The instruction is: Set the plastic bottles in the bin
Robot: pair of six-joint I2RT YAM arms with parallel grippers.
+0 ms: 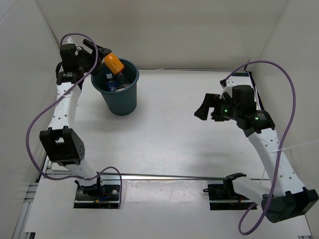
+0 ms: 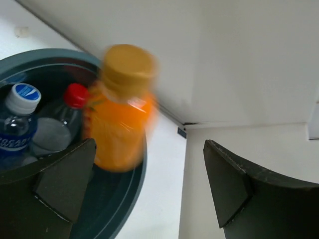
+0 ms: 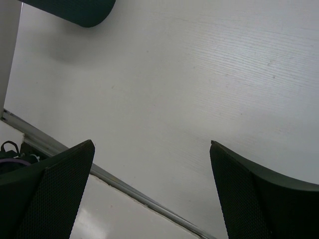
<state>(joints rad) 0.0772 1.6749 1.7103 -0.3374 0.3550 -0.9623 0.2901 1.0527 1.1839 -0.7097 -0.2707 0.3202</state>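
White table (image 1: 199,149), one bin (image 1: 121,102), two clear bottles (image 2: 17,132) (image 2: 55,132) inside, one orange bottle (image 2: 122,114) above

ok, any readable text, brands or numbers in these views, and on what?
Nothing reads clearly.
Blue-cap bottle label: white lettering, blurred and partly hidden, unreadable.
Its cap: a blue-and-white mark, no legible letters.
Orange bottle: motion-blurred, nothing readable.
Red-cap bottle: no label in view.
Top view: anything printed is too small to read.
Right wrist view: no text.
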